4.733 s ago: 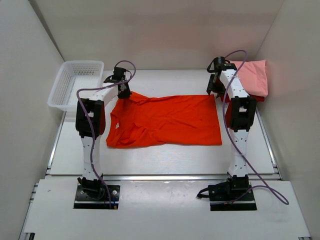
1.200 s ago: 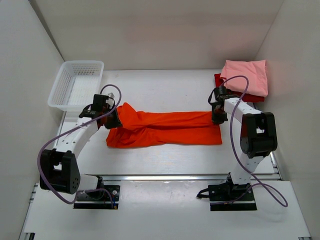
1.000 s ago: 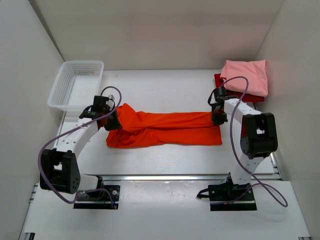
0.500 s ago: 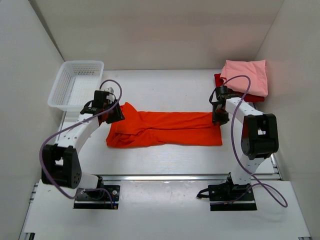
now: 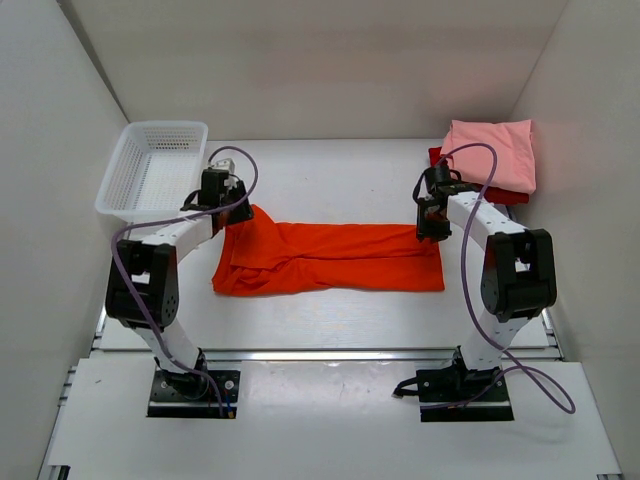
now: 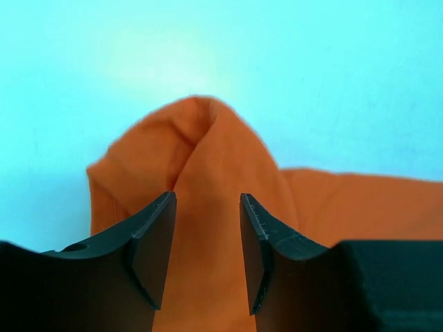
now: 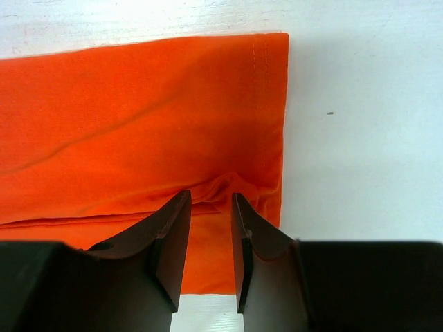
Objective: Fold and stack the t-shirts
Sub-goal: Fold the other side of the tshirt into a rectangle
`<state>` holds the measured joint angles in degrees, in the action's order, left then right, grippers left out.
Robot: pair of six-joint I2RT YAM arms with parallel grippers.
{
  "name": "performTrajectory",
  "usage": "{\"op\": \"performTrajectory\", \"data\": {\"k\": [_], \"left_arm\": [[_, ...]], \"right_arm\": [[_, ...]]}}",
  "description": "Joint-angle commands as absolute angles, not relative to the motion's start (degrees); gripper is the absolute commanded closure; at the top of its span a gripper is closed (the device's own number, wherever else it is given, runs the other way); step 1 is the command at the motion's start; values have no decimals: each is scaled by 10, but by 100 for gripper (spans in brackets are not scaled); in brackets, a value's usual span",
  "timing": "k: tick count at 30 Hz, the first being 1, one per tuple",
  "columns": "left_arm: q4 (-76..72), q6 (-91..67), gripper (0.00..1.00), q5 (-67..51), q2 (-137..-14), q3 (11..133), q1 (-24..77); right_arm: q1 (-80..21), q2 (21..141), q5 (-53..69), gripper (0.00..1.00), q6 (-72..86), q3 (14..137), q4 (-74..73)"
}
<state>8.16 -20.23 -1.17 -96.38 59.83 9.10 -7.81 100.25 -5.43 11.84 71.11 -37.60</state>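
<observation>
The orange t-shirt (image 5: pixel 340 255) lies folded lengthwise across the counter (image 5: pixel 330 180). I see my left claw (image 6: pixel 206 197) and right claw (image 7: pixel 210 196) parted over its ends. The pink t-shirt (image 5: pixel 492 150) tops the dark red t-shirt (image 5: pixel 437 157) in the far right corner, and the white basket (image 5: pixel 165 124) sits in the far left.

Orange t-shirt (image 5: pixel 330 255) folded into narrow band; left tool (image 6: pixel 206 200), right tool (image 7: pixel 210 196) let go, left one drew back.

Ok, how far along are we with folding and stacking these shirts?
Done: the pink shirt lies folded on the dark red shirt at the far right corner. In hand: the orange shirt is a long folded strip, the left gripper and right gripper open over its ends. Still to do: fold it shorter and add it to the stack.
</observation>
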Motion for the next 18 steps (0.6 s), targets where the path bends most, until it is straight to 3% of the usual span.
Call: {"op": "performTrajectory", "data": {"k": [1, 14, 16, 18], "left_arm": [[26, -178, 47, -2, -982, 642, 94], [41, -182, 49, -4, -1054, 675, 93], [40, -175, 54, -3, -1050, 670, 99], [35, -172, 79, -1, -1045, 660, 105]], "right_arm": [[-75, 991, -54, 72, 124, 716, -363], [-79, 980, -52, 72, 127, 725, -363], [-79, 978, -50, 74, 122, 721, -357], [-83, 976, -54, 74, 122, 716, -354]]}}
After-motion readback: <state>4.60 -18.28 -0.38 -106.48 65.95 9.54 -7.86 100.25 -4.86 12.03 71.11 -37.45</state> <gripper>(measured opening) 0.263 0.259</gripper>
